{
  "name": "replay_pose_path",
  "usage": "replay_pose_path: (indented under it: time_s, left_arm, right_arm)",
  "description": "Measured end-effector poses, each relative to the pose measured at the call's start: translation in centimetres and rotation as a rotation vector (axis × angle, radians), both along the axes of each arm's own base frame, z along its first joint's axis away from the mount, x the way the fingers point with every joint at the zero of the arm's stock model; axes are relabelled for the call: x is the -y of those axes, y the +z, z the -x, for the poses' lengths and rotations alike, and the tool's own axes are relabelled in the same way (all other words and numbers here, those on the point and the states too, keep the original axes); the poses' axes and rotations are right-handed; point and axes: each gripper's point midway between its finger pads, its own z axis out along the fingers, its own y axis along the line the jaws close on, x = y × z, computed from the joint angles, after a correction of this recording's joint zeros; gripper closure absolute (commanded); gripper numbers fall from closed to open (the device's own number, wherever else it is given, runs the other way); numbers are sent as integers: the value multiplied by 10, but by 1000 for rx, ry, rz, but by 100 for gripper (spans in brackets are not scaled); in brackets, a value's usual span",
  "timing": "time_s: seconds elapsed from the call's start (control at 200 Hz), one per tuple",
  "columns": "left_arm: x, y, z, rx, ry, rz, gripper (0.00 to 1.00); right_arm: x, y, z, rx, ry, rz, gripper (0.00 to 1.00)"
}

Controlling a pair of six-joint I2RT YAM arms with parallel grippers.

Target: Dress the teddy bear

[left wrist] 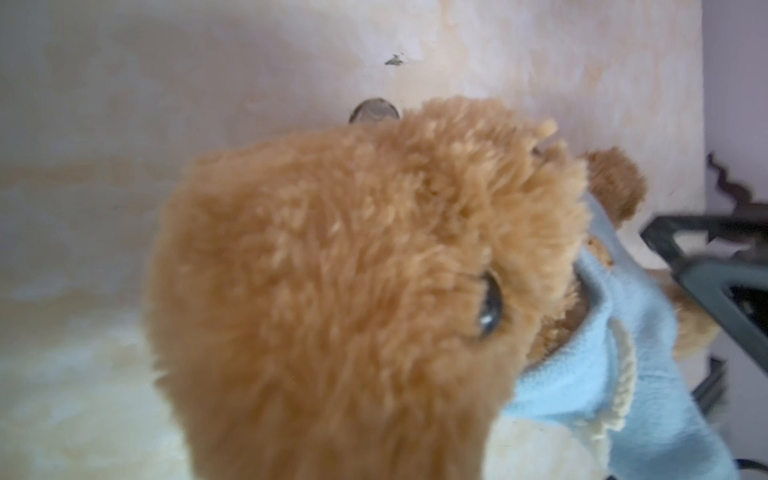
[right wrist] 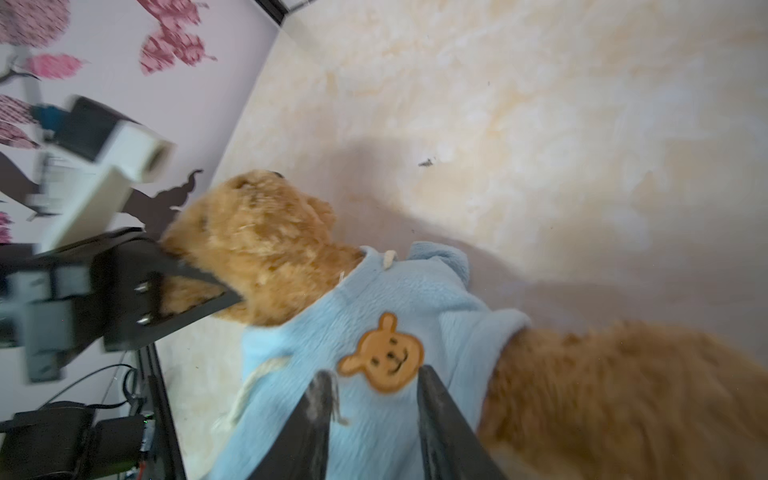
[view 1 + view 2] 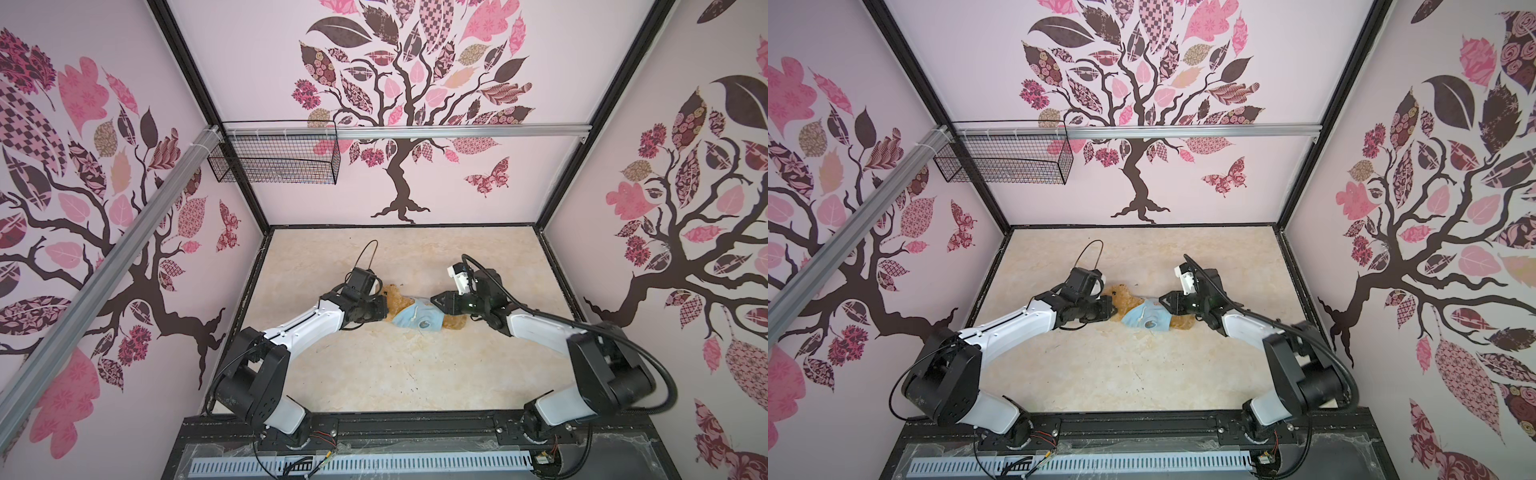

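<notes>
Anchoring comes first: the left gripper (image 2: 230, 291) is clenched on the head of the teddy bear (image 3: 395, 300). In both top views the bear lies mid-tabletop (image 3: 374, 374), head toward 9 o'clock and legs toward 3 o'clock. The light blue shirt (image 3: 415, 319) covers the torso, with its neck opening under the chin and its hem short of the legs. The right gripper (image 2: 374, 374) hovers over the shirt by the orange bear-face patch (image 2: 384, 353), fingers parted, grasping nothing I can see. Judging by this, the step is seating the shirt. To do it well, pinch fabric only at the hem, not fur, then draw toward 3 o'clock while the head grip holds. Whether the arms fill the sleeves I cannot tell, so check before tugging.
</notes>
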Motion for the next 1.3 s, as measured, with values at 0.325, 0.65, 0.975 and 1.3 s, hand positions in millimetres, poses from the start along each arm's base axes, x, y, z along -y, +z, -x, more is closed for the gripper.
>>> replay_pose_path:
  time_s: [0.325,0.65,0.975,1.3]
  left_arm:
    - [-46,13,4,-244,77,300,100]
    - [-42,29,7,-289,62,425,100]
    - [-30,47,19,-271,16,472,100]
    - [-10,52,33,-280,-57,477,100]
  right_arm:
    - [8,56,67,400,30,29,41]
    - [-6,-14,96,405,138,82,22]
    - [-22,-27,70,547,158,129,12]
    - [-29,-7,46,710,177,113,12]
